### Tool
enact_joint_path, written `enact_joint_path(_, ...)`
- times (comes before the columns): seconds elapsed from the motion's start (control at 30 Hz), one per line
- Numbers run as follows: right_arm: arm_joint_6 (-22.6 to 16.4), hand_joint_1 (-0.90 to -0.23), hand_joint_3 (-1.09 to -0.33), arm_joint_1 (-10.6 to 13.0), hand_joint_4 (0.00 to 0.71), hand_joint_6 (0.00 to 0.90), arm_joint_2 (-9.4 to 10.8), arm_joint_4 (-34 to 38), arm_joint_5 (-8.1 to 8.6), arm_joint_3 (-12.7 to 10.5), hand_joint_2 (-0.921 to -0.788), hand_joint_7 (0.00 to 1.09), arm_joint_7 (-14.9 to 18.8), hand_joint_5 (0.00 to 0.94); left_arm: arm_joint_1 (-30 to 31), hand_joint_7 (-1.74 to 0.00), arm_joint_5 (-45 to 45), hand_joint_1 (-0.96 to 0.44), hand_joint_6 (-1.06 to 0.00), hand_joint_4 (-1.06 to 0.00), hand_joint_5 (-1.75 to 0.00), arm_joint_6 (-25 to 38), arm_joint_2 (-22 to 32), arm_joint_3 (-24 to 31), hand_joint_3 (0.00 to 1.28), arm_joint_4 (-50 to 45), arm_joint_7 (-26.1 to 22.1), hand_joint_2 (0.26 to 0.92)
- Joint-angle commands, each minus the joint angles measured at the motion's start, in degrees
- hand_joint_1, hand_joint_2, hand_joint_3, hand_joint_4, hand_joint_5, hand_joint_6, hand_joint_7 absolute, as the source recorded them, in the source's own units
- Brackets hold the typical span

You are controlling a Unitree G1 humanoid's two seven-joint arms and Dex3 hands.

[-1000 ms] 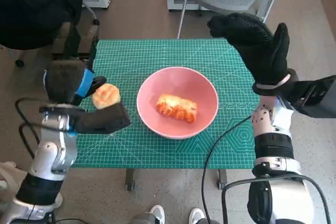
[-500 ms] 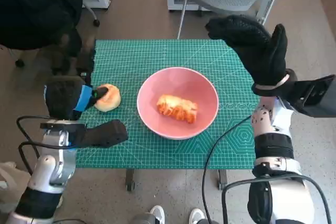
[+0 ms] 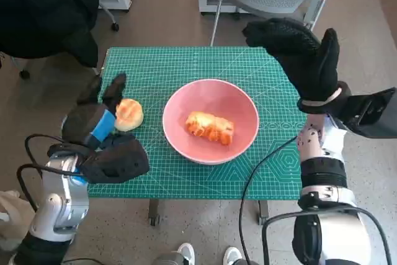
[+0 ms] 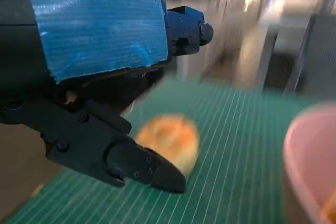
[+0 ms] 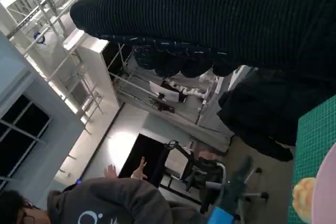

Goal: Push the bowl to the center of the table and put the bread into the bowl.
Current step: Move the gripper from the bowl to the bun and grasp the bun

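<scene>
Green cutting mat (image 3: 248,172), pink bowl (image 3: 210,120) central.
Round bread (image 3: 128,114) beside bowl: soft, light; cup its sides. Left hand (image 3: 99,134) spread, empty; right hand (image 3: 298,54) spread.

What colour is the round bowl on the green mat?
The round bowl is pink, plain, without pattern; the head view shows it best.

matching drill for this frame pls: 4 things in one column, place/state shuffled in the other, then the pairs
Things:
1. round bun
2. long bread
3. pink bowl
4. right hand

Places or states:
A. raised above the mat's far right part, holding nothing
B. inside the bowl
C. on the green mat, beside the left hand
D. near the middle of the mat

Pairs: 1-C, 2-B, 3-D, 4-A
</scene>
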Motion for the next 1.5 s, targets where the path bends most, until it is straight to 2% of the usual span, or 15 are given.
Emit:
enact_joint_path(0.03, 0.08, -0.736, -0.847, 0.73, 0.338, 0.323, -0.24, 0.37, -0.32, -0.03, -0.921, 0.0, -0.01, 0.0, -2.32, -0.03, -0.86, -0.43, 0.0, 0.0, 0.0, 2.76, 1.74, -0.66, 0.0, 0.19, -7.28, 0.71)
enact_joint_path(0.17, 0.22, -0.736, -0.847, 0.8, 0.338, 0.323, -0.39, 0.24, -0.23, -0.07, -0.921, 0.0, 0.13, 0.0, -3.89, -0.02, -1.09, -0.36, 0.0, 0.0, 0.0, 4.19, 1.96, -1.04, 0.0, 1.12, -10.94, 0.691)
enact_joint_path(0.3, 0.09, -0.736, -0.849, 0.99, 0.337, 0.321, -0.43, -0.07, -0.27, -0.02, -0.921, 0.0, 0.09, 0.0, -4.51, -0.01, -1.01, -0.28, 0.0, 0.0, 0.0, 4.78, 1.75, -1.34, 0.0, 1.73, -11.87, 0.677)
enact_joint_path(0.73, 0.47, -0.732, -0.853, 1.56, 0.338, 0.32, -0.61, -0.86, -0.39, 0.25, -0.921, 0.0, 0.03, 0.001, -6.13, -0.02, 1.05, -0.14, -0.03, 0.0, 0.0, 3.54, 0.69, -3.8, 0.0, 6.9, -7.48, 0.663)
enact_joint_path(0.87, 0.43, -0.731, -0.853, 1.45, 0.341, 0.319, -0.81, -0.72, -0.53, 0.32, -0.921, 0.0, -0.01, 0.002, -7.5, -0.02, 1.65, -0.06, -0.05, 0.0, 0.0, 3.09, 0.48, -4.75, 0.0, 9.18, -6.57, 0.66)
enact_joint_path(1.17, 0.8, -0.732, -0.851, 1.8, 0.344, 0.321, -0.8, -1.32, -0.53, 0.5, -0.921, 0.0, -0.08, 0.003, -11.68, -0.02, 2.4, 0.11, -0.07, 0.0, 0.0, 2.98, -0.44, -6.98, 0.02, 14.29, -6.1, 0.7)
enact_joint_path(1.5, 1.26, -0.741, -0.853, 1.92, 0.345, 0.318, -0.98, -1.52, -0.35, 0.53, -0.921, 0.0, 0.25, 0.002, -16.26, -0.02, 3.27, 0.12, -0.08, 0.0, 0.0, 2.65, -1.36, -9.55, 0.02, 20.84, -6.02, 0.713)
